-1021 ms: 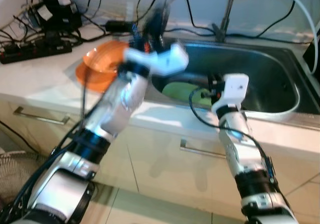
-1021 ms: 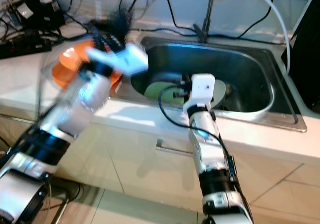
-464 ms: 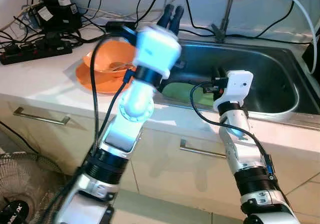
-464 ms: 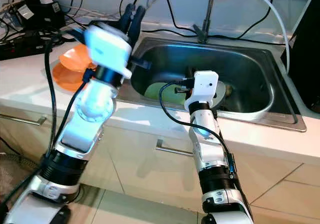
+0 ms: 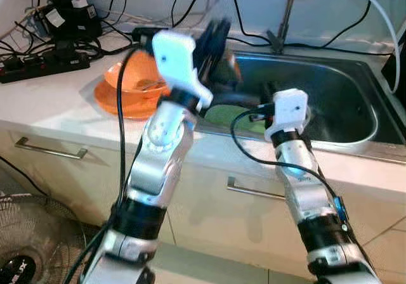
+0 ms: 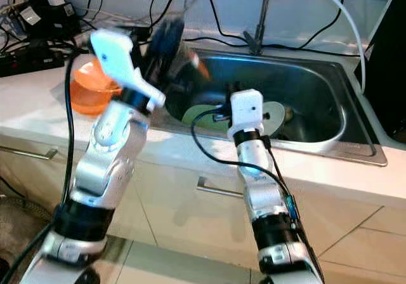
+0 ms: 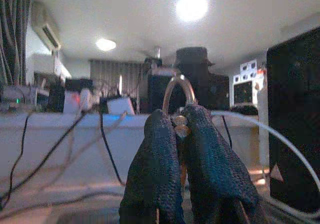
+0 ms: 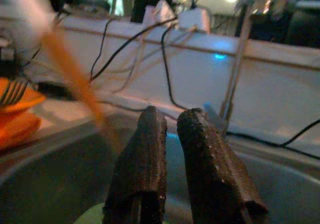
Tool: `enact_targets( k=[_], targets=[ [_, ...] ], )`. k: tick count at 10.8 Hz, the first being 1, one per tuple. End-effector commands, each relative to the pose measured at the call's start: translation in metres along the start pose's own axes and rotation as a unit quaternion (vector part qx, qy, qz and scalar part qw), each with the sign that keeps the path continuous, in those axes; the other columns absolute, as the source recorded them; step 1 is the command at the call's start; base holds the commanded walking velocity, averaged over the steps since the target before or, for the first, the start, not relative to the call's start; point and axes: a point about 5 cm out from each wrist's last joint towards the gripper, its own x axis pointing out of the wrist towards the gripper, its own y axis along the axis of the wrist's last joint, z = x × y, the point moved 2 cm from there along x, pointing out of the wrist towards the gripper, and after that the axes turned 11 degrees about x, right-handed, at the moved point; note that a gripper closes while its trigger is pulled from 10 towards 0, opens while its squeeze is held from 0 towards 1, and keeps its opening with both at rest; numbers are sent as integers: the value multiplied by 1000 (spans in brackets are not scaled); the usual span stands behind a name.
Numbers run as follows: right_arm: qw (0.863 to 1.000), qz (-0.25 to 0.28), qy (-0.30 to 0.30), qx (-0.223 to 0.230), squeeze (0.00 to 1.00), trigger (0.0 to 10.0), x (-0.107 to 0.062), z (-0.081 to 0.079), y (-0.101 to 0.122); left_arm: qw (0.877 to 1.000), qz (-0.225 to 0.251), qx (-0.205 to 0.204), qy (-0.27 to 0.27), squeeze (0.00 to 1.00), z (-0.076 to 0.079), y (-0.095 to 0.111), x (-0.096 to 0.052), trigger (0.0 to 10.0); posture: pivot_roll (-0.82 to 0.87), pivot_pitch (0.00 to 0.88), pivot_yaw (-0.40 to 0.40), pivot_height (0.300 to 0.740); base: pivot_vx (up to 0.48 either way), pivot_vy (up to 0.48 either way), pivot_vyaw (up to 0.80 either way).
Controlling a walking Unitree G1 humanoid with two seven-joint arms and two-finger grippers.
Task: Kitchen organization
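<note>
- Looks like you're mid-carry: the left gripper [image 7: 176, 116] is up over the sink's [image 5: 355, 146] 9 o'clock rim, fingers pressed together on what I'd guess is a thin orange stick-like utensil [image 8: 75, 76]. It's motion-blurred, so I can't say what it is.
- The right gripper [image 8: 172, 113] hangs over the basin around 6 o'clock, fingers almost touching with nothing between them.
- Next move, I reckon: lower that orange thing into the sink and let go gently, keeping your 2 arms from clipping each other.
- In the sink: 1 green plate [image 5: 225, 115] toward 8 o'clock and a pale plate [image 6: 274, 114] just beside it.
- On the counter [image 5: 57, 100], at 9 o'clock from the sink: an orange bowl [image 5: 127, 75] sitting on an orange plate [image 5: 117, 103], with a fork [image 8: 11, 91] in the bowl.
</note>
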Motion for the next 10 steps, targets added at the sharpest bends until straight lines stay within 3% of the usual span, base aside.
enact_targets(
  k=[1, 4, 6, 10],
  targets=[
    [1000, 13, -3, 1, 0, 10000, 0, -1, 7, 1000, -13, 3, 1, 0, -4, -6, -4, 10000, 141, 27, 30, 740, 0, 0, 0],
    [1000, 25, -6, -14, 0, 10000, -4, 4, 14, 998, -46, 30, 7, 0, -15, -20, -18, 10000, 128, 35, 30, 740, 0, 0, 0],
    [999, 9, 31, -21, 0, 10000, -15, -10, 8, 998, -64, 12, 3, 0, -15, -27, -28, 10000, 123, 36, 29, 740, 0, 0, 0],
    [996, 2, 76, -41, 0, 10000, -19, -12, 8, 996, -79, -21, -32, 0, -7, -35, -30, 10000, 116, 29, 27, 740, 0, 0, 0]
  ],
)
